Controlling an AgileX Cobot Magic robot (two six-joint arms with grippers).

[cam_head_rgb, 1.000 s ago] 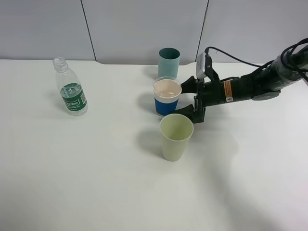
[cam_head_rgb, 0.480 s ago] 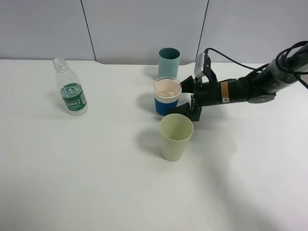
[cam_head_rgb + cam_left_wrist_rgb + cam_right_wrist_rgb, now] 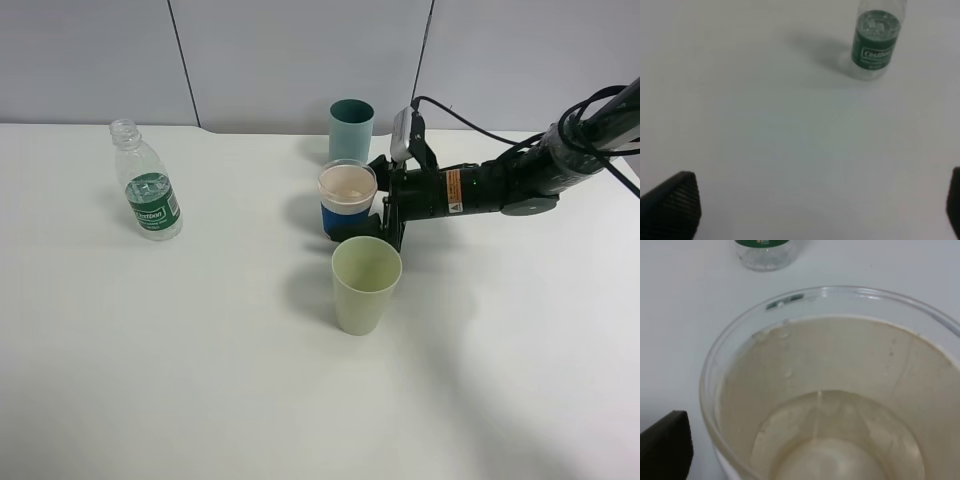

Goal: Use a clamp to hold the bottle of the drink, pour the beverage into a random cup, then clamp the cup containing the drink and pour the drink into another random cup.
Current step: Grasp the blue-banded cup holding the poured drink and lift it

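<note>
Right claw (image 3: 384, 200) stands open, straddling the blue-banded, clear-rimmed cup (image 3: 346, 208) of clear liquid (image 3: 835, 440), which sits between a teal cup (image 3: 351, 128) and a pale yellow-green cup (image 3: 365, 290) on the white tabletop (image 3: 200, 350). Left claw (image 3: 820, 200) gapes empty.

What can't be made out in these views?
Right gripper: one finger is cut off in the right wrist view. In the exterior view, its far fingertip is hidden behind the blue-banded clear-rimmed cup.
Left gripper: only the fingertips show, at the left wrist frame's edge.
Clear green-labelled plastic bottle: neck cut off, contents blurred.
</note>
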